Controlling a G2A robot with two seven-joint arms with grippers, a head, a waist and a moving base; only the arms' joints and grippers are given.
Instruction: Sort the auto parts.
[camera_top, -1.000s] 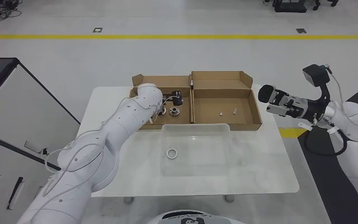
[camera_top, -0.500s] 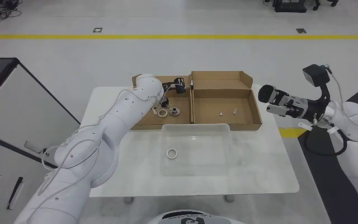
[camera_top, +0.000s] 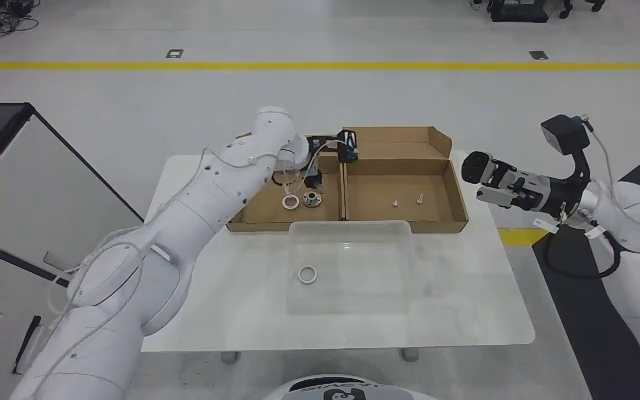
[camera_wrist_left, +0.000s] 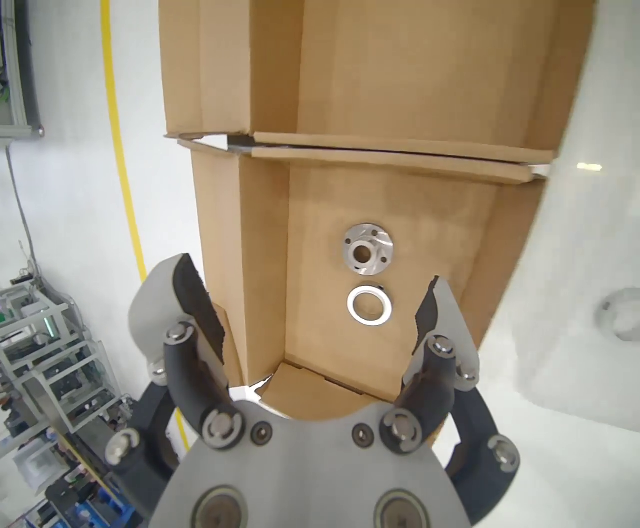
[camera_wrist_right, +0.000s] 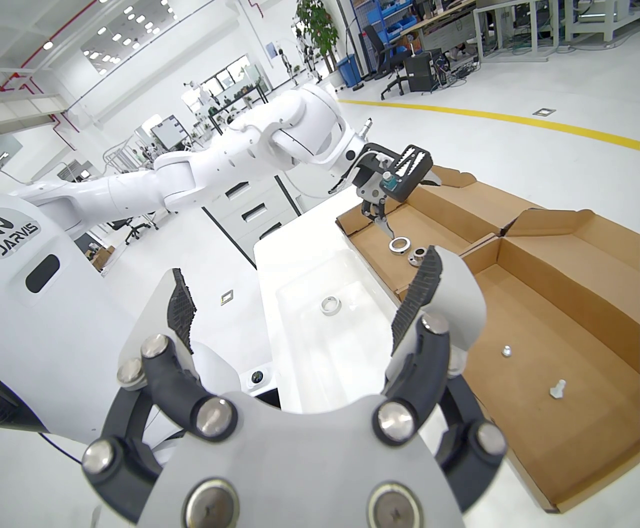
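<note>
Left gripper spread wide and empty over the left box
The clear tray sits mid-frame, just below that box. The ring in its left half lies down-frame of the left gripper, which is far nearer to it than the open, empty right gripper at the right edge.

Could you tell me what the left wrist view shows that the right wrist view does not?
Left wrist view alone: the small holes in the flanged hub. Right wrist view alone: the open right gripper, two small bolts in the right box. Both: the open left gripper, the hub and ring in the left box, a second ring in the white tray.
</note>
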